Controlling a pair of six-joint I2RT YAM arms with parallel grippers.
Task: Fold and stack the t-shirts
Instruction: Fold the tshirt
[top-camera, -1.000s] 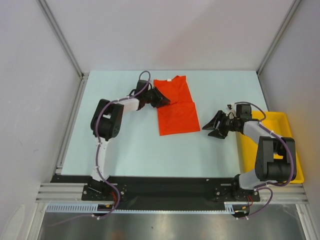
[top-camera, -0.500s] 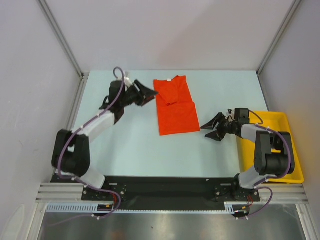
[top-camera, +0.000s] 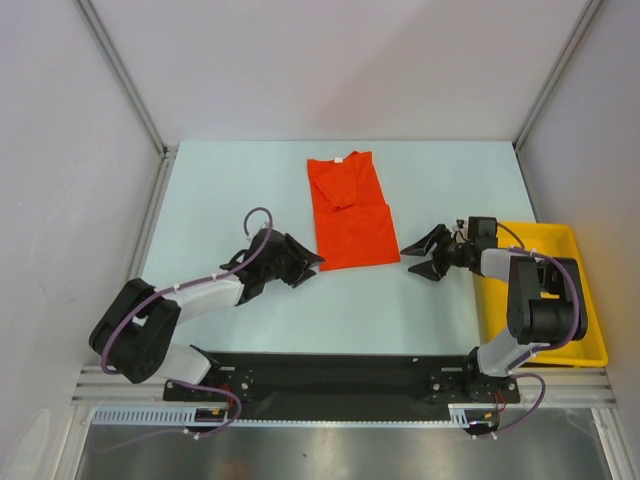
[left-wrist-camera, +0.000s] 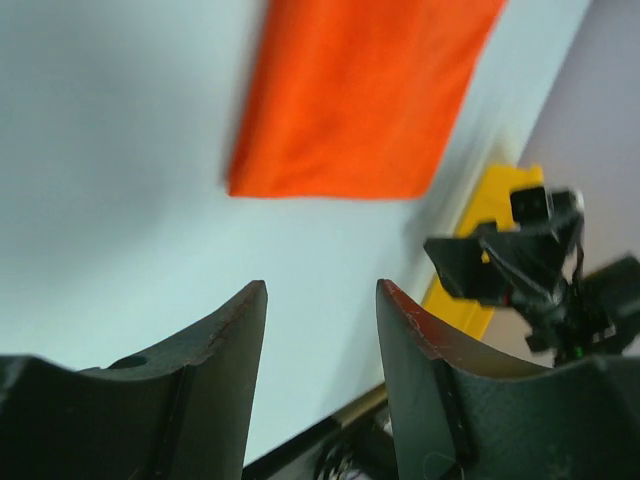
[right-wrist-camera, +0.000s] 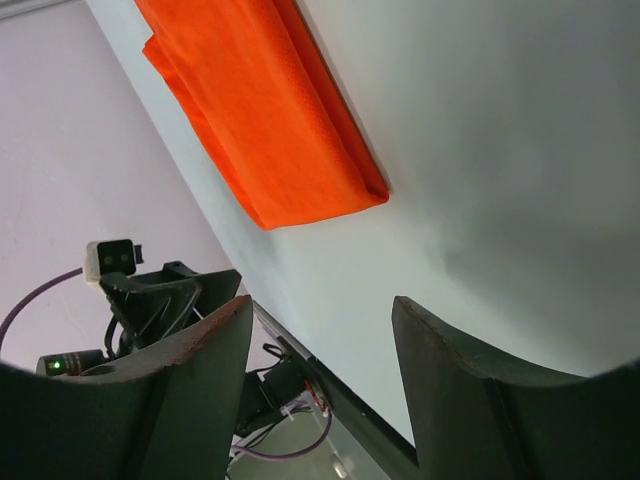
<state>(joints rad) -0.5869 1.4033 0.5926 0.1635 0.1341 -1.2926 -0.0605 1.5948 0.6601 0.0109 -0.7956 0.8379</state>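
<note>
Left gripper (top-camera: 312, 268) retreated from the smooth, oblong folded orange t-shirt (top-camera: 348, 212).

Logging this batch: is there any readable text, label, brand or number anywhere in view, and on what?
None readable. The orange-red t-shirt shows no print, the yellow tray no label, and neither the left gripper nor the right gripper bears legible markings.

No text, label, brand, number or sign is legible in any view. The orange-red t-shirt (top-camera: 346, 205) and the yellow tray (top-camera: 592, 310) show plain, unmarked surfaces.
</note>
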